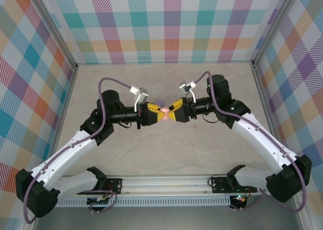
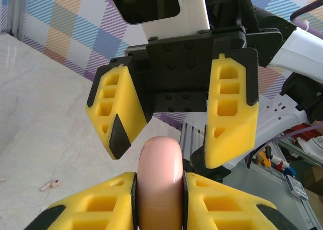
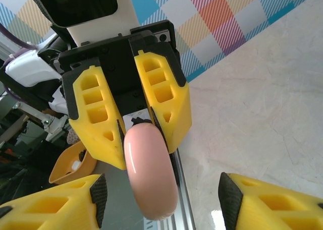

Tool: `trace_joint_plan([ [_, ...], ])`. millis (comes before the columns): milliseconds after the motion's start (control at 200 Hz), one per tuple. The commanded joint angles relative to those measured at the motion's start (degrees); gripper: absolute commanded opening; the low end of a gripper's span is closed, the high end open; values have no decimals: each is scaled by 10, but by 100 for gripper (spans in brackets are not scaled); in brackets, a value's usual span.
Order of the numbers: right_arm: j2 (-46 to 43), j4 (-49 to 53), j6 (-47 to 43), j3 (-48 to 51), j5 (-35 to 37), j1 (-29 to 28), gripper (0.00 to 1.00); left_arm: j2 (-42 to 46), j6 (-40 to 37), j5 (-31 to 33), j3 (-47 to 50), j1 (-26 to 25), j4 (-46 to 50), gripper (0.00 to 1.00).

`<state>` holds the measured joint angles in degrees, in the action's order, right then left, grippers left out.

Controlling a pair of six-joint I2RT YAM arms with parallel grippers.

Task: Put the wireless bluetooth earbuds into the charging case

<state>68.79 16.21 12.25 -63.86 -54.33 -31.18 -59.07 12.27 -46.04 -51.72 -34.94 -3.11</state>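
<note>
One glossy pink case (image 2: pixel 160 184), edge-on, I see pinched in my left hand (image 1: pixel 161 112); right hand (image 1: pixel 170 112), spread, faces it from 3 o'clock.

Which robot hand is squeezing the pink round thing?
The left hand: its yellow fingers press both sides of the pink case. The right hand just faces it, open and not touching it.

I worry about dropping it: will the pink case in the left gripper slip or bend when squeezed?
Probably stiff: the pink case shows no dent while clamped in the left gripper. Likely slippery: its surface is glossy and curved, so the left gripper may squeeze it out.
</note>
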Motion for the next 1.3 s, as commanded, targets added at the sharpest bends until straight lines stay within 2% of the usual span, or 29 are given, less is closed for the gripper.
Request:
trace_joint_plan([
  [0, 3, 8, -25, -21, -24, -8, 59, 8, -13, -7, -22, -10, -3, 26],
  [400, 8, 16, -35, -27, -26, -18, 42, 2, -18, -4, -26, -14, 5, 27],
  [565, 7, 18, -34, -29, -20, -19, 27, -2, -23, -2, -28, -17, 14, 28],
  [695, 1, 23, -39, -29, -8, -19, 20, -2, -24, -2, -30, -17, 21, 32],
  [815, -6, 26, -40, -27, -6, -19, 18, -1, -26, -19, -31, -18, 27, 37],
  [1295, -5, 13, -29, -26, -16, -20, 17, -12, -33, -50, -33, -33, 35, 37],
])
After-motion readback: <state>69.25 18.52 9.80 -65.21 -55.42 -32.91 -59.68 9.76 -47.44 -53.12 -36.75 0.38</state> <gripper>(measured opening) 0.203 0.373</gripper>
